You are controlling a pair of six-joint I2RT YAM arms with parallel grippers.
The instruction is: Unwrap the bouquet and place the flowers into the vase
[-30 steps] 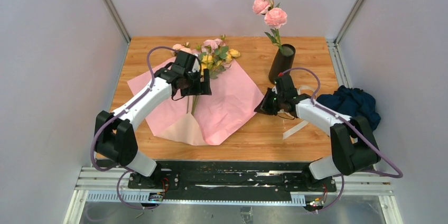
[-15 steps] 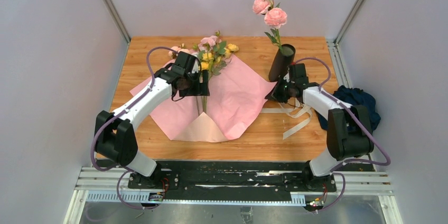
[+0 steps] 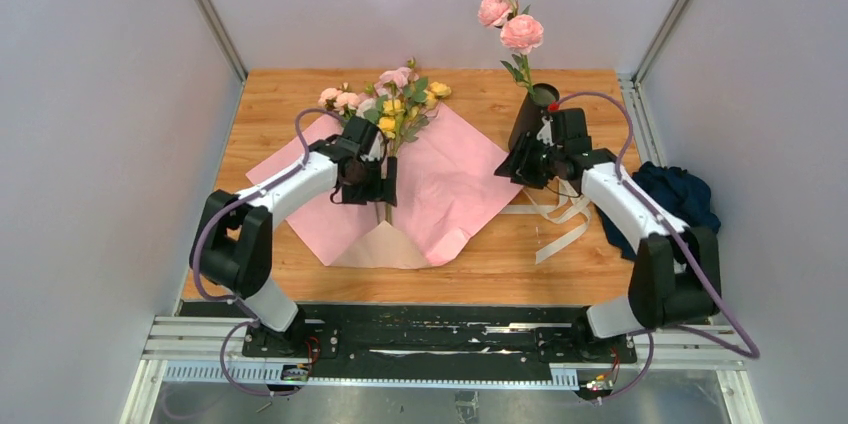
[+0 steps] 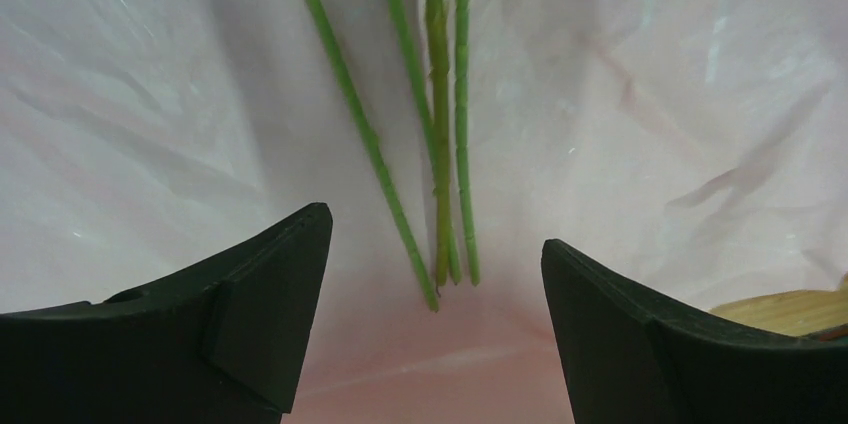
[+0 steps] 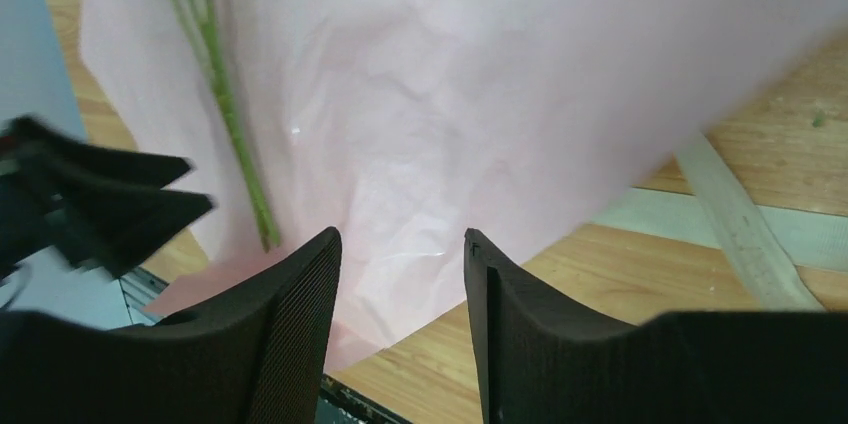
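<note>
Green flower stems (image 4: 438, 144) between wide left jaws; right jaws apart, empty, near vase (image 3: 526, 120).

Two-rose stem (image 3: 521, 32) upright at rear; dark blue cloth (image 3: 680, 194) bunched off table (image 3: 280, 94) right edge.

- Top view: the right gripper (image 3: 512, 172) hides the foot of the vase (image 3: 540, 100).
- The left gripper (image 3: 385, 189) covers the flowers (image 3: 402, 96) midway down their length.
- Left wrist view: the stems (image 4: 441, 114) run off the top edge, blooms unseen.
- Right wrist view: the left arm (image 5: 90, 206), at the left edge, is blurred; the ribbon (image 5: 735, 219) slips behind a finger (image 5: 600, 344).
</note>
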